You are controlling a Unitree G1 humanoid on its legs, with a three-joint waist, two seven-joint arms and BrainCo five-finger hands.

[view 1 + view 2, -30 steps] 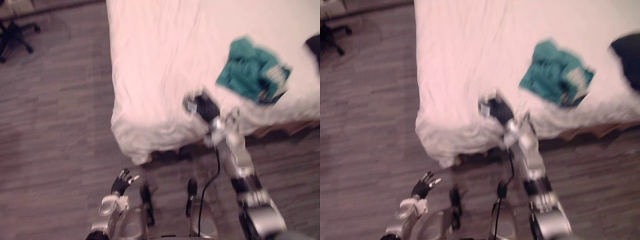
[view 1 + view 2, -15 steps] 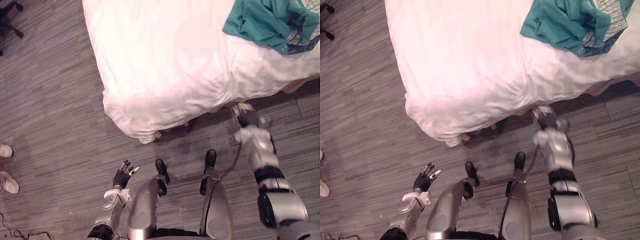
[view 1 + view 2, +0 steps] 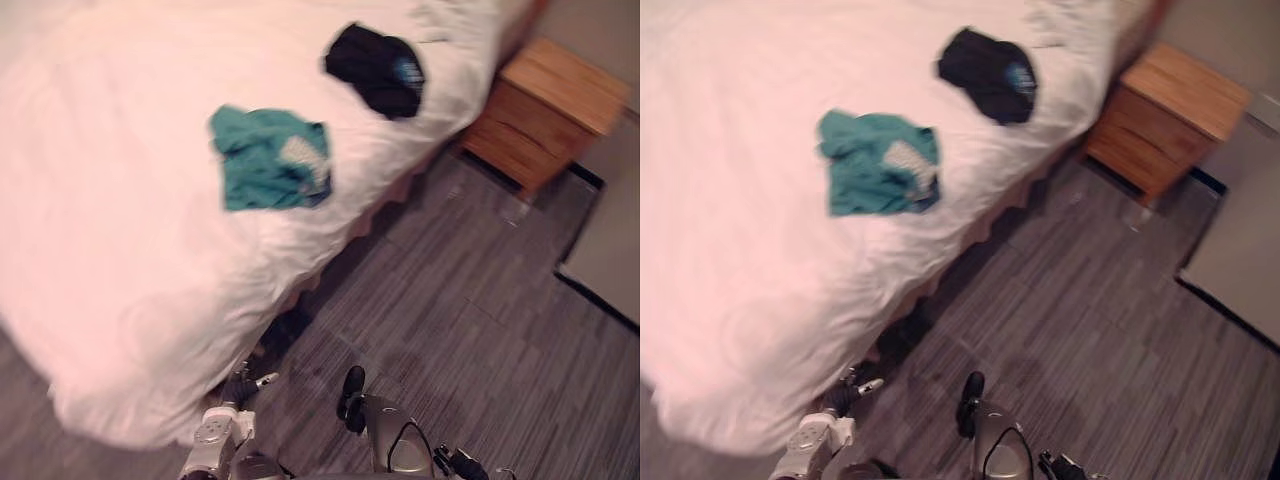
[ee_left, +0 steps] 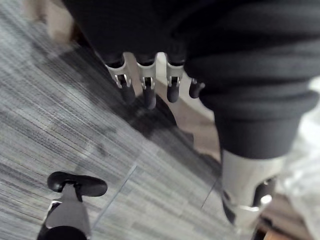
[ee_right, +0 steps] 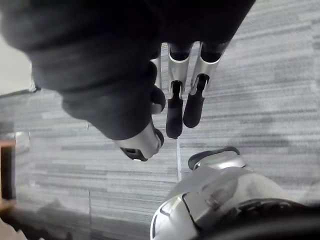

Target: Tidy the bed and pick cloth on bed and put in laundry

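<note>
Spreading over the frame's upper left, the bed carries both cloths: the teal cloth mid-frame, the black cloth at top centre. A nightstand stands upper right. The left hand, bottom left beside the bed, and the right hand, over the floor, hang loose-fingered and empty.

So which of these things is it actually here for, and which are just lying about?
For the job:
crumpled teal cloth
black cloth
white-sheeted bed, which both lie on

Just there:
brown wooden bedside cabinet
grey floor
</note>
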